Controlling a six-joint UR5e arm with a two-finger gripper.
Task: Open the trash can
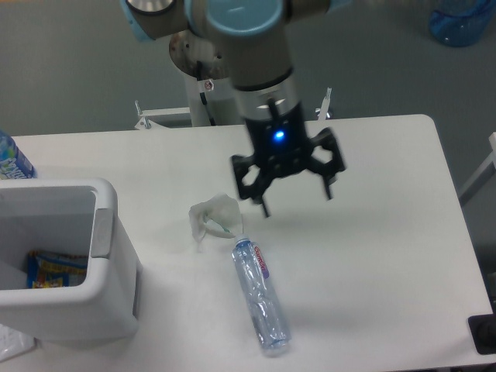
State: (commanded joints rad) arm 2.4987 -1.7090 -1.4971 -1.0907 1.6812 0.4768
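Observation:
The trash can (108,302) is a boxy white bin at the table's left front, with its top open and a colourful wrapper (48,270) lying inside. A grey push bar (102,232) runs along its right rim. My gripper (296,199) hangs open above the middle of the table, well right of the bin, with nothing between its black fingers. A blue light glows on its wrist.
A crumpled clear wrapper (211,216) lies left of the gripper. A clear plastic bottle (260,296) lies on its side toward the front. A blue-labelled bottle (11,159) shows at the left edge. The table's right edge (457,225) is near.

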